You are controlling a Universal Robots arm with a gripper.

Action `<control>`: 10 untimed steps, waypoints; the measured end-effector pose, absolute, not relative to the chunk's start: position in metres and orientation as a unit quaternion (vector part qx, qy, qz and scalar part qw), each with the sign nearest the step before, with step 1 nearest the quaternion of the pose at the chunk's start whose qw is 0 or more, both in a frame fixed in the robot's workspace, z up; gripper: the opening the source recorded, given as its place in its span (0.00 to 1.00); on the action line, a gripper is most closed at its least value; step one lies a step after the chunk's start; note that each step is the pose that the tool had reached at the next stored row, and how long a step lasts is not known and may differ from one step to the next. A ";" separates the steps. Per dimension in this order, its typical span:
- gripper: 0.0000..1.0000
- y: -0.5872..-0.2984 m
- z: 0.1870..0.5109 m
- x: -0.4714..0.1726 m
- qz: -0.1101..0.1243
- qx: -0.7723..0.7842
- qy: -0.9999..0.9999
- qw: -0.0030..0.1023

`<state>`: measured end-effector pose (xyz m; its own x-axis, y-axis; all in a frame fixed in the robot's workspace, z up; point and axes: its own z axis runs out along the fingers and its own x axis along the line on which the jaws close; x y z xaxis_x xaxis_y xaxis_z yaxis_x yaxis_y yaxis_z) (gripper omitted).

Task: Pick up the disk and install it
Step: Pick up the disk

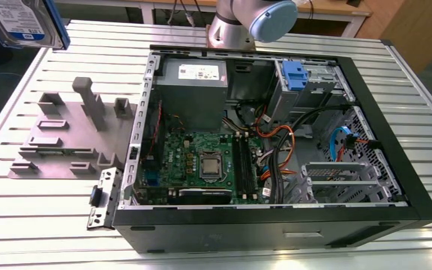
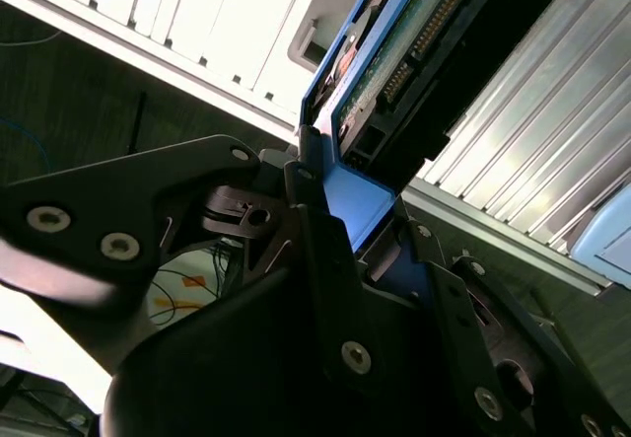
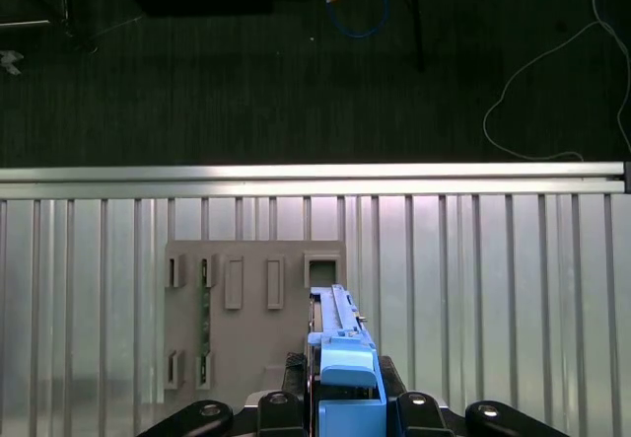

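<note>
The disk (image 1: 22,21), silver with a white-and-blue label and a blue carrier frame, hangs high in the air at the exterior view's far upper left, above the table's corner. In the first wrist view the disk (image 3: 333,321) stands edge-on between the black fingers, over the grey fixture plate (image 3: 251,338). My gripper (image 3: 343,402) is shut on the blue frame. In the second wrist view the disk (image 2: 414,33) shows its circuit-board underside, and my gripper (image 2: 360,215) clamps the carrier's blue end.
An open computer case (image 1: 418,202) lies on the slatted metal table (image 1: 36,225), with a motherboard, cables and a drive bay holding a small blue bracket (image 1: 295,76). The grey fixture plate (image 1: 66,140) sits to the exterior view's left of the case. The arm's base (image 1: 235,25) stands behind it.
</note>
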<state>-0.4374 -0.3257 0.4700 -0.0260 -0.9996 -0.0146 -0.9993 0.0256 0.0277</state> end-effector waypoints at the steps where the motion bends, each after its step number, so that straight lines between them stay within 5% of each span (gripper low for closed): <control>1: 0.36 -0.326 0.470 -0.437 -0.015 0.698 -0.716 0.004; 10: 0.36 -0.326 0.474 -0.437 -0.015 0.698 -0.716 0.004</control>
